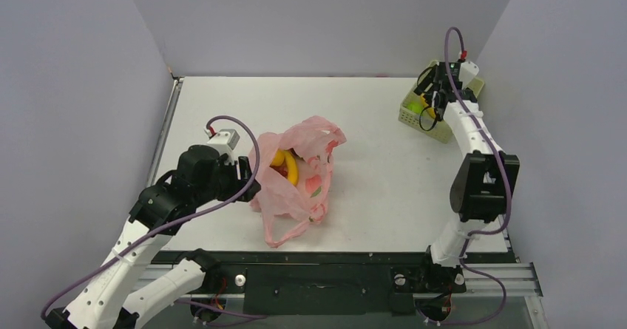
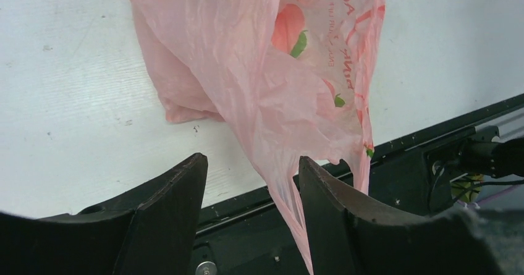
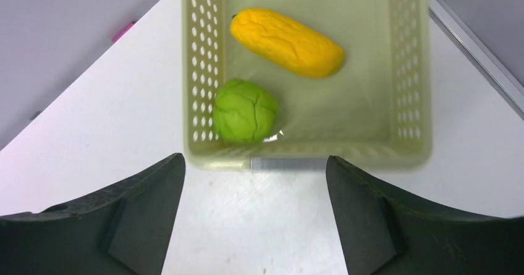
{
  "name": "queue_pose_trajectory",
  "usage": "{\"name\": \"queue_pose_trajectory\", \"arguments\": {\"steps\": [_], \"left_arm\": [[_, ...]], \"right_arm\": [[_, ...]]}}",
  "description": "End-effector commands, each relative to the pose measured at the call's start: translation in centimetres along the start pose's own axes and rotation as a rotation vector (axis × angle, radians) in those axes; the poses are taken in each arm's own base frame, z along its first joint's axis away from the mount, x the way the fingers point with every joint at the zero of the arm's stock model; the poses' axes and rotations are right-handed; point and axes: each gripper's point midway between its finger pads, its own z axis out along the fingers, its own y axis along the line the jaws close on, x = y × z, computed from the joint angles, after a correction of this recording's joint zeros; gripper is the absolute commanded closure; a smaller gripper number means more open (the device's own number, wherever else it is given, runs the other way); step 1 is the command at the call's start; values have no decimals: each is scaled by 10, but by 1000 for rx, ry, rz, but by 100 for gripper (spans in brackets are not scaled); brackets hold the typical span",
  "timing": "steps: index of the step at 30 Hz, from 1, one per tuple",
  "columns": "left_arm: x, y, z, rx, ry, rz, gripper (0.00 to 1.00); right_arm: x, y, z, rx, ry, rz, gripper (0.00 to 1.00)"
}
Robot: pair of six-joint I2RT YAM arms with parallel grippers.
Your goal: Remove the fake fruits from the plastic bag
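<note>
The left gripper (image 1: 248, 177) is sitting at the edge of the plastic bag (image 1: 299, 170), which is slumping on the worktop (image 1: 370, 196) straight ahead of it. In the left wrist view this gripper (image 2: 250, 160) is standing partly open. A twisted strand of the bag's pink film (image 2: 290, 213) is hanging down beyond the fingers (image 2: 333, 207), touching neither of them. The film is not between them and is not being pinched. Just beyond the gripper, the bag's mouth is gaping, and a banana (image 1: 288, 166) is showing inside it.

The right gripper (image 1: 432, 103) is hovering well apart from the bag, over the basket (image 1: 408, 113). It is spread wide (image 3: 254, 160) and carrying nothing. Below and ahead of it, the basket (image 3: 411, 71) is holding the yellow-orange oval fruit (image 3: 287, 43) and, nearer the gripper, the green round fruit (image 3: 245, 111).
</note>
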Motion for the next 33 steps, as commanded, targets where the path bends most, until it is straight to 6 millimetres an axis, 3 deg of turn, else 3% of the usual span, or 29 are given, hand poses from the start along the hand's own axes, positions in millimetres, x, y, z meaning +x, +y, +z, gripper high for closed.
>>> {"name": "queue_pose_trajectory", "arguments": {"steps": [1,2,3,4,5,6,7,8,9,10,12,15,18,19,21,22,24,25,28,31,33], "left_arm": [[-25,3,7,-64,-42,-21,46],[-28,3,11,-65,-50,-27,46],[-27,5,17,-80,-39,-37,46],[-30,6,21,-85,-47,-44,46],[-27,11,28,-103,-31,-54,46],[-28,11,32,-102,-32,-61,46],[-24,17,40,-121,-12,-74,46],[-25,17,45,-112,-10,-86,46],[-20,20,52,-115,12,-99,46],[-20,20,57,-108,9,-109,46],[-21,20,64,-95,6,-122,46],[-16,12,77,-33,42,-133,45],[5,11,93,1,99,-148,48],[8,10,95,14,105,-151,51],[26,18,99,-2,154,-145,66],[31,21,98,-16,176,-139,75],[35,27,94,-47,210,-107,90],[33,27,91,-51,212,-82,92],[31,29,84,-58,223,-46,100],[23,24,80,-32,200,-18,100],[16,21,77,-21,193,1,100]], "right_arm": [[8,17,-73,-29,-81,37,19],[27,21,-75,-50,-51,34,17],[38,39,-92,-108,-41,15,17],[56,41,-96,-117,-18,0,16],[64,56,-115,-171,-25,-17,16],[80,58,-119,-192,-10,-27,16],[87,73,-140,-268,-11,-36,16],[102,71,-142,-282,5,-41,16],[106,82,-163,-341,-3,-46,16],[120,79,-167,-349,16,-58,16],[144,92,-196,-440,44,-106,16],[165,90,-221,-505,83,-163,16],[178,82,-247,-587,86,-220,16],[190,75,-248,-595,103,-252,17],[212,71,-276,-708,150,-300,24],[218,69,-288,-762,159,-310,32],[227,76,-318,-889,141,-322,43],[234,82,-343,-990,146,-330,47],[233,102,-390,-1185,95,-272,66],[241,113,-417,-1259,29,-247,69],[252,125,-425,-1299,-4,-269,58]]}}
